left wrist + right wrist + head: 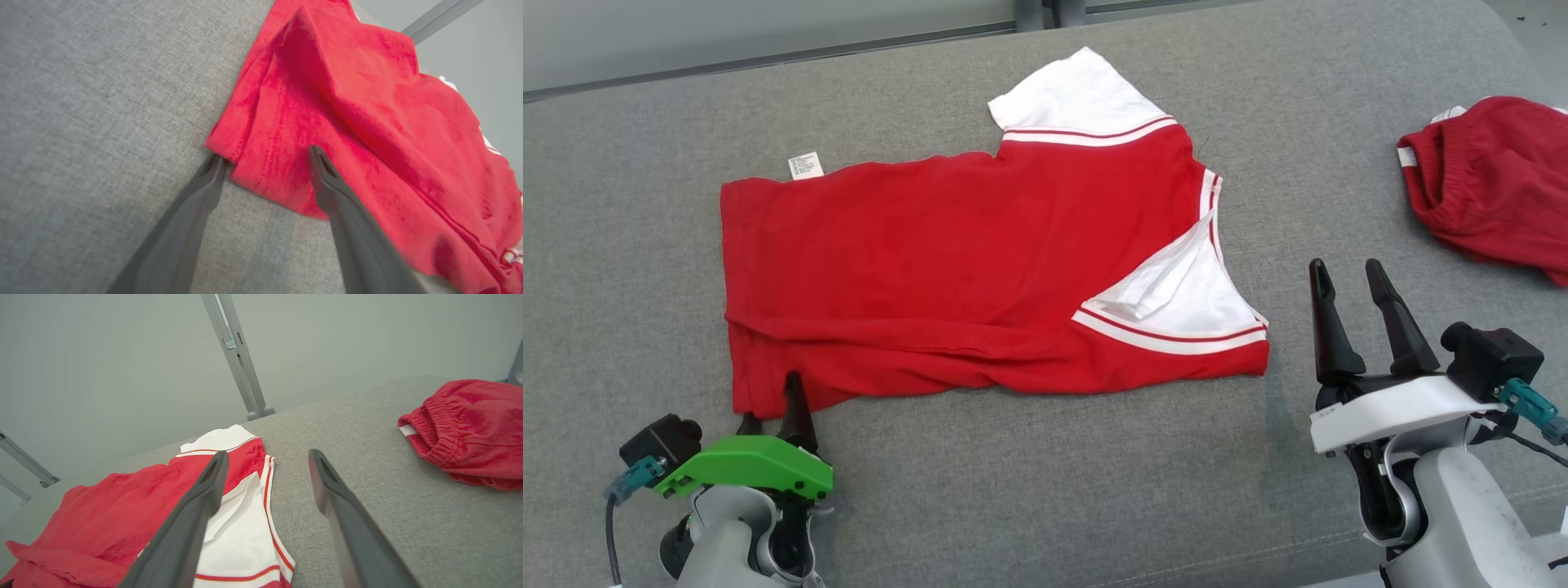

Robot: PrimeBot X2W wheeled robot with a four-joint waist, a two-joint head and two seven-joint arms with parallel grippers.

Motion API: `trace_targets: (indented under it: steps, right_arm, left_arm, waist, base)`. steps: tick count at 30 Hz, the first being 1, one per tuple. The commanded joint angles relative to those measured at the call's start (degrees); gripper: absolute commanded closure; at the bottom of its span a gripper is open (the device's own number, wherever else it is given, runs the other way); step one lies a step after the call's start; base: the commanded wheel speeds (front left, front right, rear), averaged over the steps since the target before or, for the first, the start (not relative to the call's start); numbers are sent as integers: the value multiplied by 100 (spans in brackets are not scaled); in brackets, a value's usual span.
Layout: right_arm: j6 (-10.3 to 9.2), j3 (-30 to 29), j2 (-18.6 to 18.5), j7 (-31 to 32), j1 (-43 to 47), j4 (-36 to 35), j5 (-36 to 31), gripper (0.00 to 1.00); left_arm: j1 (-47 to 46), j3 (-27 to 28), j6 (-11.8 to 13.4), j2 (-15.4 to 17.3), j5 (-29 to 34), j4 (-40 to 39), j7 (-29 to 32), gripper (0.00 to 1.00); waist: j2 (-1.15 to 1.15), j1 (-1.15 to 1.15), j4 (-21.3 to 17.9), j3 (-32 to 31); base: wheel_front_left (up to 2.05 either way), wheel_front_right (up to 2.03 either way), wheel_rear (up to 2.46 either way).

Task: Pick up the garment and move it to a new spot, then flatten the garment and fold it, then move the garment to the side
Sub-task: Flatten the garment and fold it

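The garment (964, 269) is a red T-shirt with white sleeves, lying mostly flat on the grey cushion, with a small white label at its back left edge. My left gripper (772, 400) is at the shirt's near left hem corner and is open. In the left wrist view that corner (261, 163) lies between the spread fingers of the left gripper (265, 155), one tip at the hem's edge and the other over the cloth. My right gripper (1345, 268) stands open and empty, right of the near sleeve. The right wrist view looks past the right gripper (268, 454) at the shirt (122, 506).
A second red garment with an elastic waistband (1494, 188) lies bunched at the right (470, 424). The grey cushion (1045, 490) has bare room in front and at the left. Metal frame posts (237, 355) and a pale wall stand behind the far edge.
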Motion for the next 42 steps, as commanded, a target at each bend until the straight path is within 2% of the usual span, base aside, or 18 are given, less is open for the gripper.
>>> trace_targets:
  steps: [1, 3, 4, 12, 17, 20, 25, 33, 40, 41, 42]
  right_arm:
    - [-2, 20, -32, -12, 37, -1, -4, 0]
    - [-2, 37, -41, -12, 90, 20, -2, 0]
    - [-2, 34, -47, -12, 131, 39, 7, 0]
    - [-2, -84, -96, -12, 357, 180, 66, 0]
    - [-2, 21, -149, 30, 661, 350, 237, 0]
    - [-2, 60, -169, 139, 832, 460, 323, 0]
    - [-2, 86, -121, 284, 937, 755, 450, 0]
    - [-2, 274, -11, 294, 395, 1468, 662, 0]
    - [-2, 527, 26, 313, -260, 2396, 866, 0]
    - [-2, 572, 26, 313, -338, 2516, 913, 8]
    - [-2, 622, 27, 308, -412, 2635, 951, 33]
  left_arm:
    - [-101, 7, -48, -29, -47, 186, -27, 39]
    - [-205, -25, -107, -35, -62, 322, -90, 91]
    - [-238, -38, -144, -37, -69, 362, -125, 100]
    - [-208, -22, -302, 87, -100, 335, -404, 100]
    - [143, -79, -371, 207, -124, -105, -420, 100]
    - [407, -127, -363, 216, -122, -415, -353, 100]
    - [782, -130, -196, 165, -203, -768, -190, 100]
    - [825, -260, -33, 91, -169, -822, -131, 100]
    - [662, -400, -17, 38, -127, -732, -146, 100]
    - [642, -410, -20, 33, -130, -719, -152, 100]
    - [626, -418, -24, 31, -133, -703, -164, 100]
  waist:
    - [1, 0, -47, 29]
    - [1, 0, -67, 36]
    - [1, 0, -70, 38]
    - [1, 0, 32, 13]
    - [1, 0, 196, -80]
    - [1, 0, 270, -133]
    - [1, 0, 350, -161]
    - [1, 0, 444, -93]
    - [1, 0, 562, -34]
    - [1, 0, 576, -30]
    - [1, 0, 589, -28]
  base:
    - [0, 0, 0]
    - [0, 0, 0]
    - [0, 0, 0]
    - [0, 0, 0]
    - [0, 0, 0]
    - [0, 0, 0]
    - [0, 0, 0]
    - [0, 0, 0]
    - [0, 0, 0]
    - [0, 0, 0]
    - [0, 0, 0]
